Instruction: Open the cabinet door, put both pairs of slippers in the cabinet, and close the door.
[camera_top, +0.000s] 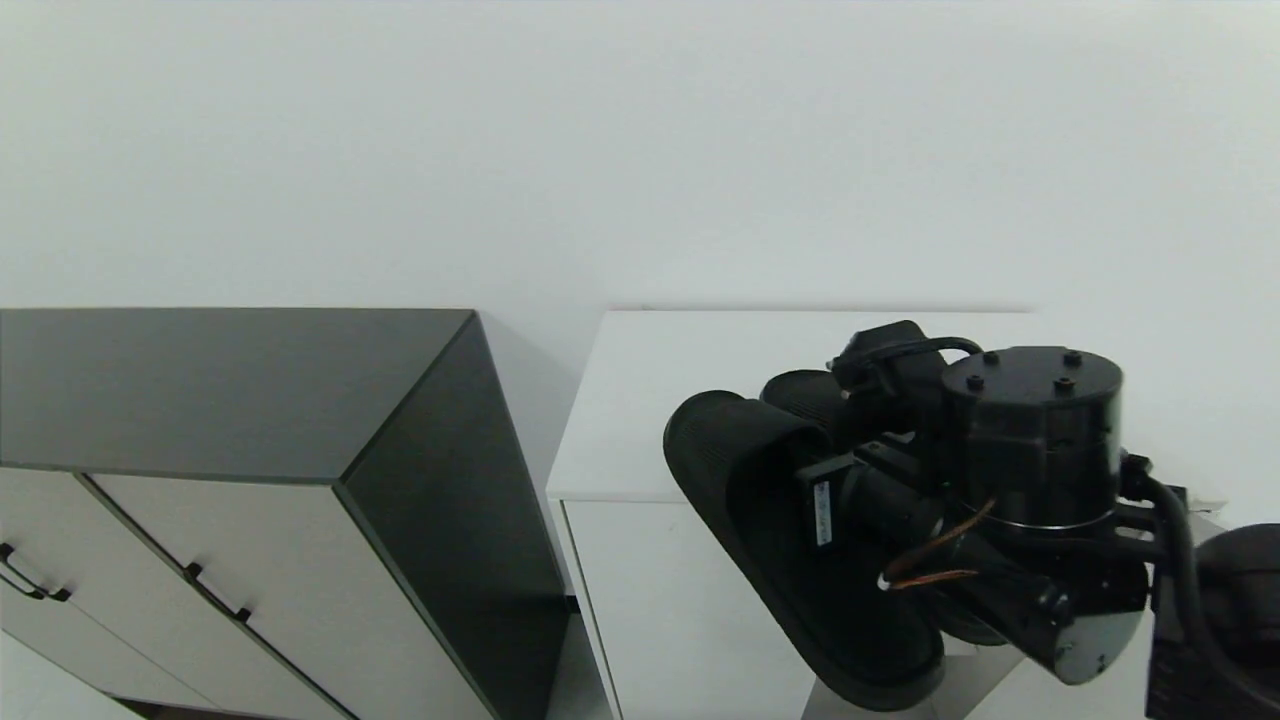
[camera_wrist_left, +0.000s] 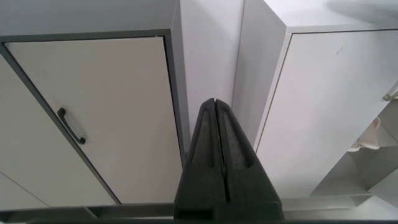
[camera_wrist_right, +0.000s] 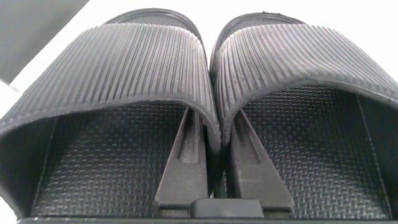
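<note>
Black rubber slippers (camera_top: 770, 500), likely light and floppy, hang at four o'clock by the white cabinet (camera_top: 640, 400), right gripper (camera_wrist_right: 214, 134) pinching their adjoining strap edges, the soundest hold; left gripper (camera_wrist_left: 215, 104) closed, empty

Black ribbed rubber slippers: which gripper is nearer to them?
Right. The right gripper clamps the black ribbed slippers together; the left gripper is shut, facing the gap between the two cabinets.

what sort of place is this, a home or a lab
Probably a home-like entryway, perhaps a staged one. A dark-topped cabinet with pale doors stands beside a white cabinet against a plain wall, and the right gripper holds a pair of black slippers.
</note>
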